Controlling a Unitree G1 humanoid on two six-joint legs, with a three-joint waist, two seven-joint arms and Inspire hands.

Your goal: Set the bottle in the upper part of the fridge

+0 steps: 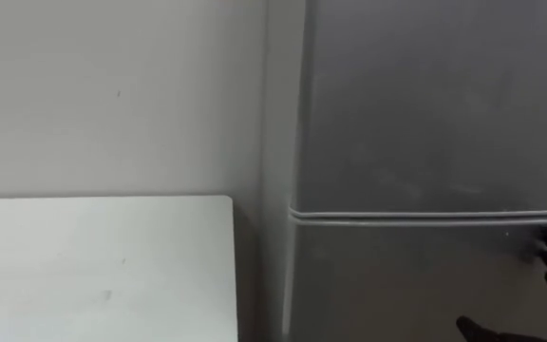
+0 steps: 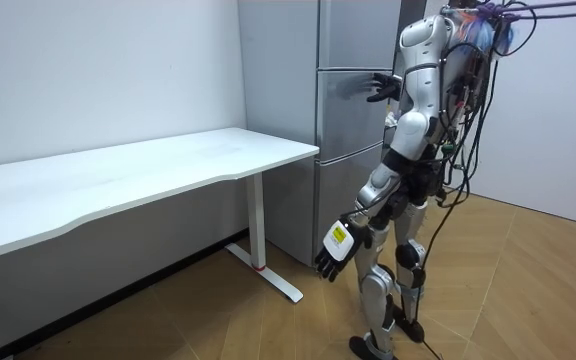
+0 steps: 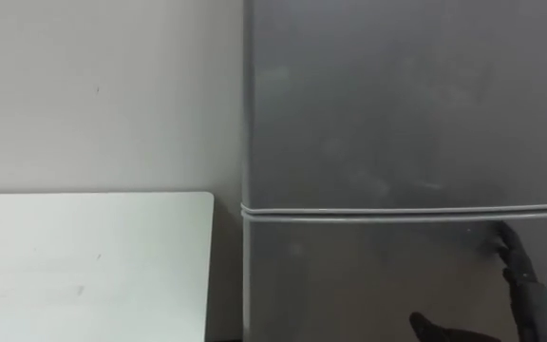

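— Two door fronts of the grey fridge [image 1: 425, 114] face your robot in the eye views, the upper door [image 3: 397, 104] above and another below. Both are closed, with a level seam between them.
— And the hands?
— Your right hand [image 3: 520, 275] is raised at the fridge front, arm stretched forward, just below that seam. Its fingers are straight and spread, thumb out lower down, grasping nothing. Whether the fingertips touch the door, I cannot tell you.
— The other one?
— Your left hand [image 2: 336, 252] hangs beside the thigh in the room view, fingers loose and relaxed, nothing in it.
— Where is the bottle, then?
— That I cannot tell you; neither hand holds it.
— And where does the robot stand?
— Upright on the wooden floor [image 2: 528, 290], facing the fridge and close to it. The white table [image 1: 103, 266] is on your left, its end just beside the fridge's side with a dark gap between, its long edge against the pale wall [image 1: 112, 95].
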